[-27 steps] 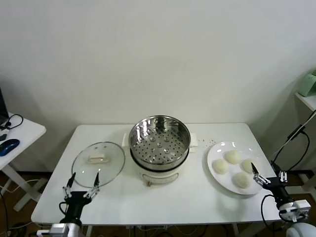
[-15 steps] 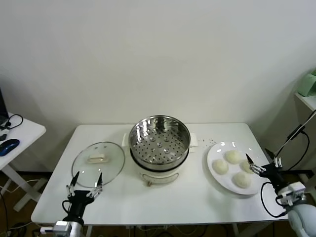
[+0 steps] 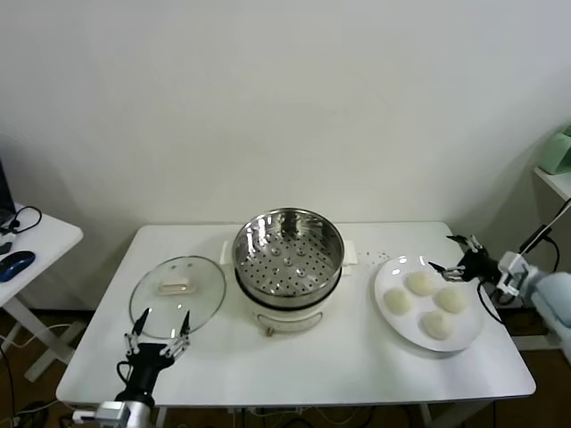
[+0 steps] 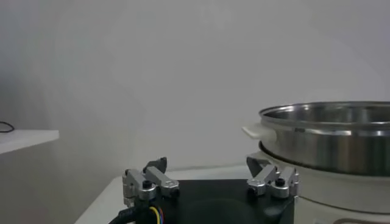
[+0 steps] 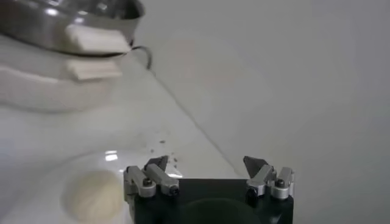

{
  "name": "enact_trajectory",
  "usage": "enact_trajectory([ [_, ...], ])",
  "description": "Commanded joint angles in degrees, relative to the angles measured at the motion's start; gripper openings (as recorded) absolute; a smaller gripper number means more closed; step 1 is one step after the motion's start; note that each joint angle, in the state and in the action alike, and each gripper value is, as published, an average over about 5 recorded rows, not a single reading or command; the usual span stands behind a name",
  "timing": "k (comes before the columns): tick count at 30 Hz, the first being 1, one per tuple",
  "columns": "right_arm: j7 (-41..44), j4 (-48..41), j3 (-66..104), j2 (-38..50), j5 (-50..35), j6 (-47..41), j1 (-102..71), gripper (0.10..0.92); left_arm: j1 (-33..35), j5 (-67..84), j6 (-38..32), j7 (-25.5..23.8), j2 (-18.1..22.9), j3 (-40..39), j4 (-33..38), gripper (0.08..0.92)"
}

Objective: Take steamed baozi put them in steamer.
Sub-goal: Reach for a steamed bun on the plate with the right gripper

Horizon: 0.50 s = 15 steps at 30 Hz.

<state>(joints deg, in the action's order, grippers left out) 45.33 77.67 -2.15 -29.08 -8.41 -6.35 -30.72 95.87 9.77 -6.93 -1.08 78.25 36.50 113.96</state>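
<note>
The steamer point(image 3: 288, 254), a shiny perforated steel basket on a cream pot base, stands mid-table with nothing in it. Several cream-white steamed baozi point(image 3: 419, 283) lie on a white plate point(image 3: 380, 294) to its right. My right gripper point(image 3: 441, 252) hovers open over the plate's far right rim, pointing left toward the buns, with nothing between its fingers. Its wrist view shows the open gripper point(image 5: 205, 160), one baozi point(image 5: 91, 195) below it and the steamer point(image 5: 61, 18) beyond. My left gripper point(image 3: 160, 316) stands open at the front left edge. The left wrist view shows it point(image 4: 207, 161) empty beside the steamer point(image 4: 329, 131).
A round glass lid point(image 3: 177, 287) lies flat left of the steamer, just behind the left gripper. The white table point(image 3: 294, 366) ends close to the plate on the right. A side table with a mouse point(image 3: 18, 263) stands far left, a shelf with a green object point(image 3: 558, 152) far right.
My right gripper has swung back from the plate's front right side to its far right rim, now pointing left. The left gripper has shifted slightly right and stays open.
</note>
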Motion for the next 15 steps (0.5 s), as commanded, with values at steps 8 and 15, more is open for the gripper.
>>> enact_trajectory([
  [8,21.9,-17.6,-46.4,-3.3,17.3,8.3,41.8,0.823,-0.5,1.5,1.2,0.2,-0.4,0.7,0.2,0.823],
  [15,23.7,-23.6,-53.4,-9.5,20.9,10.4,44.8,0.823,-1.2,2.1,1.8,0.4,-1.2,0.9,-0.2,0.823],
])
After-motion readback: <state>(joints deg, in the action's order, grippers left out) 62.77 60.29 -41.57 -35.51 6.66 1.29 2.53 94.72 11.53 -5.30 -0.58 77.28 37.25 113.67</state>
